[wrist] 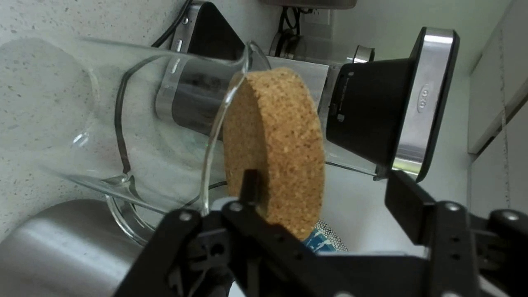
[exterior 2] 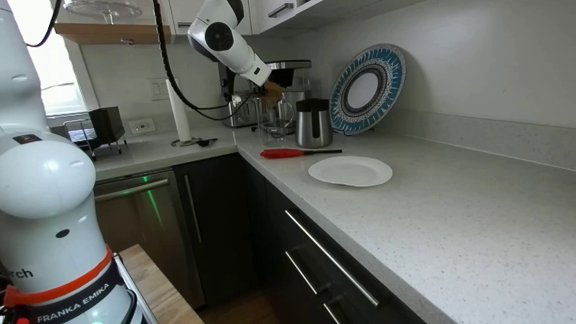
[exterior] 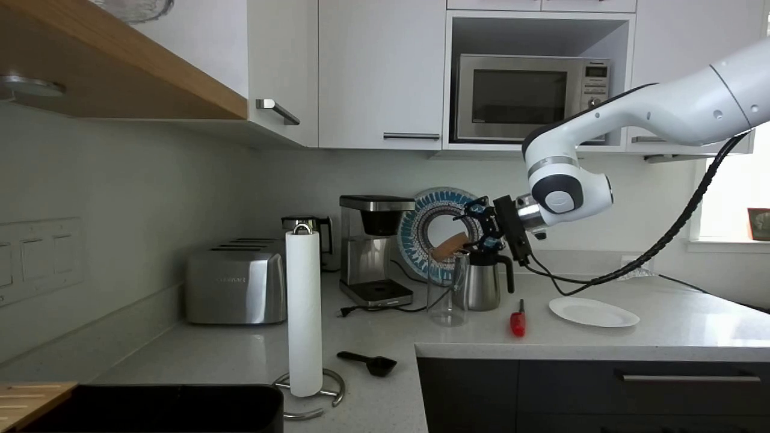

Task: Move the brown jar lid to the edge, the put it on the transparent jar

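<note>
The brown jar lid [exterior: 449, 247], a thick cork disc, sits tilted at the mouth of the transparent jar [exterior: 447, 302]. In the wrist view, one side of the lid [wrist: 288, 148] overlaps the glass rim of the jar [wrist: 212, 142]; whether it rests on it I cannot tell. My gripper [wrist: 330, 194] has its jaws apart: one of the fingers [wrist: 250, 185] lies against or close to the lid's underside, the opposite one well clear of its top. In an exterior view the gripper hides part of the lid. The countertop's edge [exterior: 589, 353] runs in front of the jar.
A steel kettle [exterior: 483, 287] stands right beside the jar. Behind are a coffee maker [exterior: 377, 252] and a blue patterned plate [exterior 2: 382, 58] leaning on the wall. A red-handled tool [exterior 2: 283, 153] and a white plate [exterior 2: 351, 171] lie nearby; a cord [exterior: 397, 310] runs behind the jar.
</note>
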{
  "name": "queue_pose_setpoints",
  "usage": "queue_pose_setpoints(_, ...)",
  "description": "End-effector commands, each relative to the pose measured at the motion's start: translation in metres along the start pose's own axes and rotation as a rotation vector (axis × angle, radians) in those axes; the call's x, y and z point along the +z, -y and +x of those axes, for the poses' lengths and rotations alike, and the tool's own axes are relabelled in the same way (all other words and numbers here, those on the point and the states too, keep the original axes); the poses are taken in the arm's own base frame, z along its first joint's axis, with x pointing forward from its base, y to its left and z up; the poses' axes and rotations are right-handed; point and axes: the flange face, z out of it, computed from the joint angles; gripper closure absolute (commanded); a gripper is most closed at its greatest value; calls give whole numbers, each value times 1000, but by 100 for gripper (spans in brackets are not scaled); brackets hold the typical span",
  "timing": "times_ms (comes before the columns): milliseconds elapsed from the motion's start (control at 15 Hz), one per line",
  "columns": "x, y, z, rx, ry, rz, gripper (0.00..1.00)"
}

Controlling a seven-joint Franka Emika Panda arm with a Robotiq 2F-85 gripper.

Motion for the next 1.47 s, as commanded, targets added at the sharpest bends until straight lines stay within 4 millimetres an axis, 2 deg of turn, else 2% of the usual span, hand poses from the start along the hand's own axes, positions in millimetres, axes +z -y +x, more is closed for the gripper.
queue_pose_setpoints(0, -5, 5, -5, -3, -7, -27, 0)
queue_pose_setpoints(267, -10, 11, -7, -16, -2, -40, 0)
queue_pose_setpoints(733, -25, 33, -18, -80, 9, -86, 0)
queue_pose_setpoints(1000, -36, 19, -26, -139, 58, -184, 0)
queue_pose_setpoints(1133, -43, 0, -30, -144, 101, -265, 0)
queue_pose_setpoints(1267, -55, -15, -27, -166, 127, -356, 0)
queue_pose_setpoints(1400, -67, -15, -19, -202, 132, -445, 0)
